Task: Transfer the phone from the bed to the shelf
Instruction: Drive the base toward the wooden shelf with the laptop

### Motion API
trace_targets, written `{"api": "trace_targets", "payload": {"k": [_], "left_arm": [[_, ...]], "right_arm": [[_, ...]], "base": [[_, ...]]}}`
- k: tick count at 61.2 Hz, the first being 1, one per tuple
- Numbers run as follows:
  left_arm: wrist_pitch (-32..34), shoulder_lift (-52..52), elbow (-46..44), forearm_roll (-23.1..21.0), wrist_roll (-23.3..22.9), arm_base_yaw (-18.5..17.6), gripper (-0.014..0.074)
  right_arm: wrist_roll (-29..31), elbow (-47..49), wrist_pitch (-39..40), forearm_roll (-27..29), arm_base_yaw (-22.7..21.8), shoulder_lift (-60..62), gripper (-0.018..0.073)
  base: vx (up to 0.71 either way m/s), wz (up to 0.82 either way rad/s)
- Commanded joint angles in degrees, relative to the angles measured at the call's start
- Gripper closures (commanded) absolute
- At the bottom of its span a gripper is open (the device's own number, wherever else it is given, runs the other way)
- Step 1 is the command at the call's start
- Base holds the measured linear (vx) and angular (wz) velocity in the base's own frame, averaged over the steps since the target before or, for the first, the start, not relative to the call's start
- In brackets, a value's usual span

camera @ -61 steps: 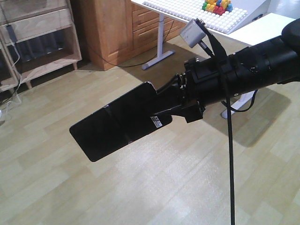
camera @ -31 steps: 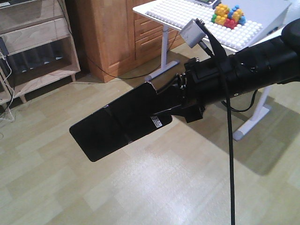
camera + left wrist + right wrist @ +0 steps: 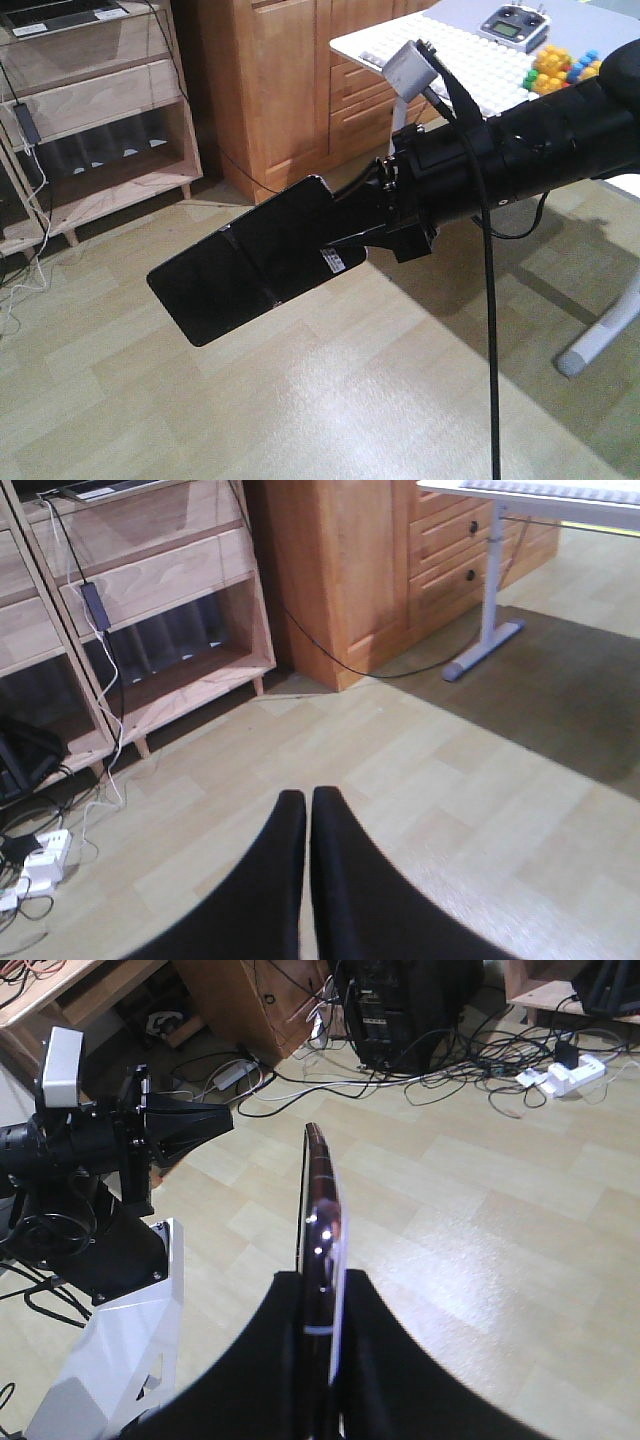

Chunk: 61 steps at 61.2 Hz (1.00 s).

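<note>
The phone [image 3: 250, 265] looks glossy, the shelf [image 3: 105, 98] bare pale wood, the floor [image 3: 300, 400] smooth

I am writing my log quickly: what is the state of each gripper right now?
Left gripper: closed, holding nothing.
Right gripper: closed on the phone, which stands edge-on between its fingers.

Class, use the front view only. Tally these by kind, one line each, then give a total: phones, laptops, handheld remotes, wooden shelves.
Phone: 1
Laptop: 1
Remote: 1
Shelf: 1
Total: 4
</note>
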<state>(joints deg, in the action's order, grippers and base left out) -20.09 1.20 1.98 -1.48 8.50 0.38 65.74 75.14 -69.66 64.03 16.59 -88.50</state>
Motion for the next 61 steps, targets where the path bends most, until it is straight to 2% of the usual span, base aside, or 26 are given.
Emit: {"api": "trace_targets", "payload": {"k": [1, 61], "left_arm": [[4.2, 0.2, -1.3, -0.5, -0.3, -0.4, 0.0595], [4.2, 0.2, -1.3, -0.5, -0.3, -0.4, 0.0595]], "right_arm": [[0.5, 1.6, -4.0, 4.9, -0.1, 2.5, 0.0561], [0.5, 1.6, -4.0, 4.9, -0.1, 2.5, 0.0561]], "base": [[0.45, 0.15], [0.44, 0.11]]}}
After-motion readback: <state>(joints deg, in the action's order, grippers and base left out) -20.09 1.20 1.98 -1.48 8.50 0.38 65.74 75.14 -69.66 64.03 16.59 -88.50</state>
